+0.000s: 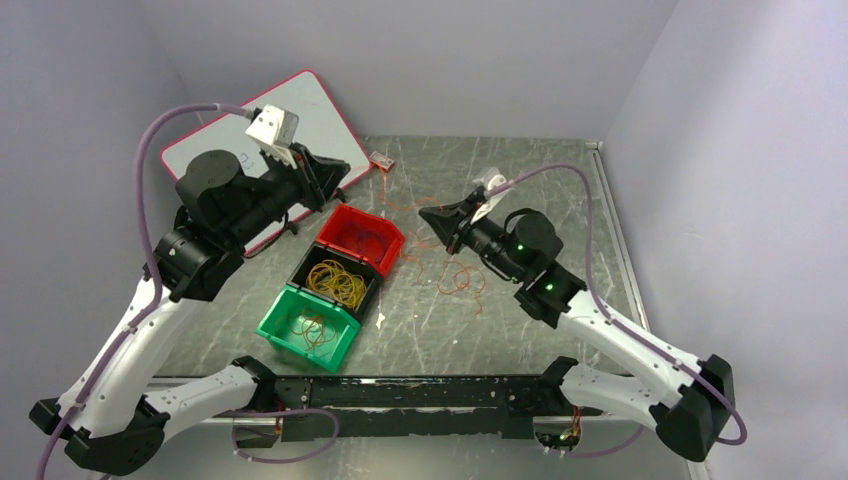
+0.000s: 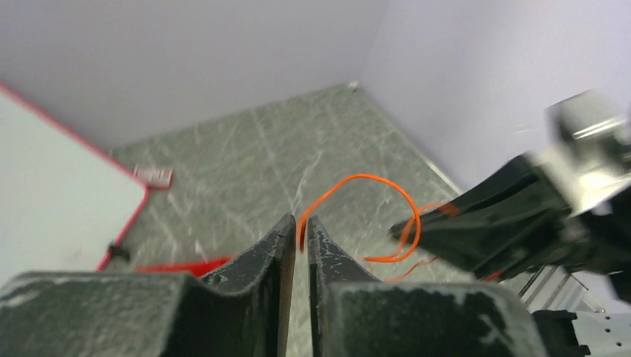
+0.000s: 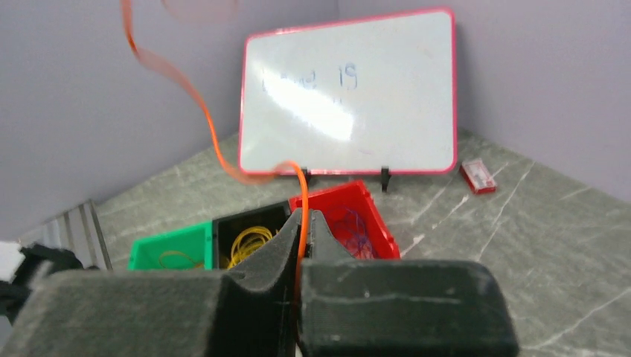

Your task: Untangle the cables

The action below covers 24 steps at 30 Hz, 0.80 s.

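A thin orange cable [image 2: 376,179] arcs between my two grippers above the table. My left gripper [image 2: 301,225] is slightly open around one end of it, the strand loose at the fingertips. My right gripper [image 3: 304,216] is shut on the other end, and the orange strand [image 3: 210,132] rises up and to the left from it. In the top view the left gripper [image 1: 343,173] and right gripper [image 1: 426,214] face each other with the faint strand [image 1: 405,206] between them. A loose tangle of orange and reddish loops [image 1: 462,280] lies on the table under the right arm.
Three small bins stand in a diagonal row: red [image 1: 387,237] with dark loops, black [image 1: 300,264] with yellow loops, green [image 1: 272,325] with orange loops. A red-framed whiteboard [image 1: 315,110] leans at the back left. A small red object [image 1: 381,160] lies beside it.
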{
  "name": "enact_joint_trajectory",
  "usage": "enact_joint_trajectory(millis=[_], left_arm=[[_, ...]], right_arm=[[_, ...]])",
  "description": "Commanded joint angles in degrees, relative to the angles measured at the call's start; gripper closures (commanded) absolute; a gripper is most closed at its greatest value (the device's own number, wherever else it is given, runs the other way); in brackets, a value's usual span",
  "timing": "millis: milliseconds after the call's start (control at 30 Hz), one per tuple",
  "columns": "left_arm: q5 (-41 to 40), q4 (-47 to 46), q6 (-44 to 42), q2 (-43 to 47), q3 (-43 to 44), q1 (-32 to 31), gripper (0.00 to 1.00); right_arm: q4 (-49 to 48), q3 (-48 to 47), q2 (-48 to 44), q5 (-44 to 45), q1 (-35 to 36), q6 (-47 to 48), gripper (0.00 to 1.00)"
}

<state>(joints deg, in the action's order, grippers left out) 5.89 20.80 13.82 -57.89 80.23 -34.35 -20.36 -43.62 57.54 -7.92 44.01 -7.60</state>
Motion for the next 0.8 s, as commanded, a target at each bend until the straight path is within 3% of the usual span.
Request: enact_joint_trajectory(millis=[0,100,300,533,767], left_arm=[[-11.4,8.2,3.7,2.8,-4.7,-0.4,0.75],[-12.8,9.9,5.7,6.2,-9.3,-0.3,0.50],[-15.7,13.6,8.7,10.8,-12.8,-0.3,0.21],[-20.8,19.0,9.2,12.6,-11.8,-0.3,0.21],[-25.5,22.9,9.7,15.2,-8.7,-0.4,0.21]], right_arm=[[11.5,-7.4,-3.0,2.6,0.2,-1.5,1.00],[19.0,-12.6,-2.5,2.4,0.2,-3.0,1.00],[29.2,-22.7,1.5,-0.7,0.2,-4.3,1.00],[29.5,-25.8,5.2,-4.8,2.2,-7.8,1.00],[27.8,-27.8,9.4,0.2,9.6,-9.8,1.00]])
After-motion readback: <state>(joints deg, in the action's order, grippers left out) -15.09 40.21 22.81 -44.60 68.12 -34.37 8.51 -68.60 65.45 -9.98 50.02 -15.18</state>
